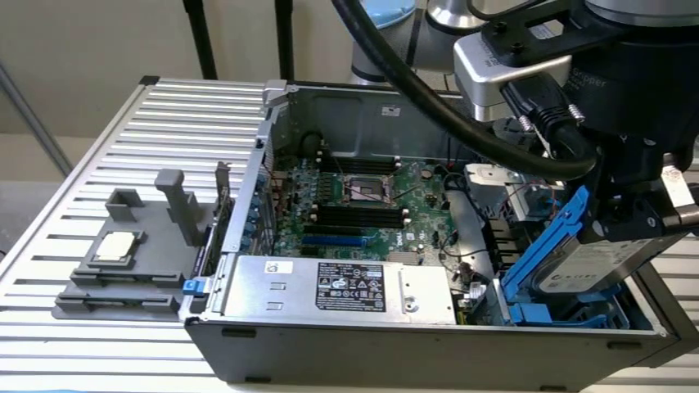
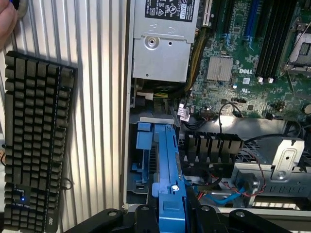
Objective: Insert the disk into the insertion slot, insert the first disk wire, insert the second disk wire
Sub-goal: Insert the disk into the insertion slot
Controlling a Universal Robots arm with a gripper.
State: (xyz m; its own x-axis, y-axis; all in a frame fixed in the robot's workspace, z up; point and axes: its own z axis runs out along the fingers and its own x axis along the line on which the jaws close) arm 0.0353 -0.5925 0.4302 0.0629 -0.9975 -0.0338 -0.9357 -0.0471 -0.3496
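The disk [image 1: 595, 266], a silver-grey drive with a white label in a bright blue frame [image 1: 549, 246], hangs tilted at the exterior view's right, its lower end dipping into the open computer case. My gripper [image 1: 647, 214] is shut on its upper end. In the wrist view the frame's blue edge [image 2: 168, 160] runs away from my gripper [image 2: 172, 216], with black fingers [image 2: 144, 213] on either side of it. Beneath the disk lies the insertion slot [image 1: 562, 315], a grey cage with blue rails and tabs [image 2: 145, 136]. A blue cable [image 2: 227, 199] and red-black wires [image 2: 248, 180] lie beside the cage.
A silver power supply with a black label [image 1: 349, 286] sits in the case next to the cage, with the green motherboard [image 1: 361, 196] behind it. A grey fixture [image 1: 120, 254] stands on the slatted table. A black keyboard [image 2: 36, 141] lies outside the case, and a fingertip [image 2: 5, 19] shows near it.
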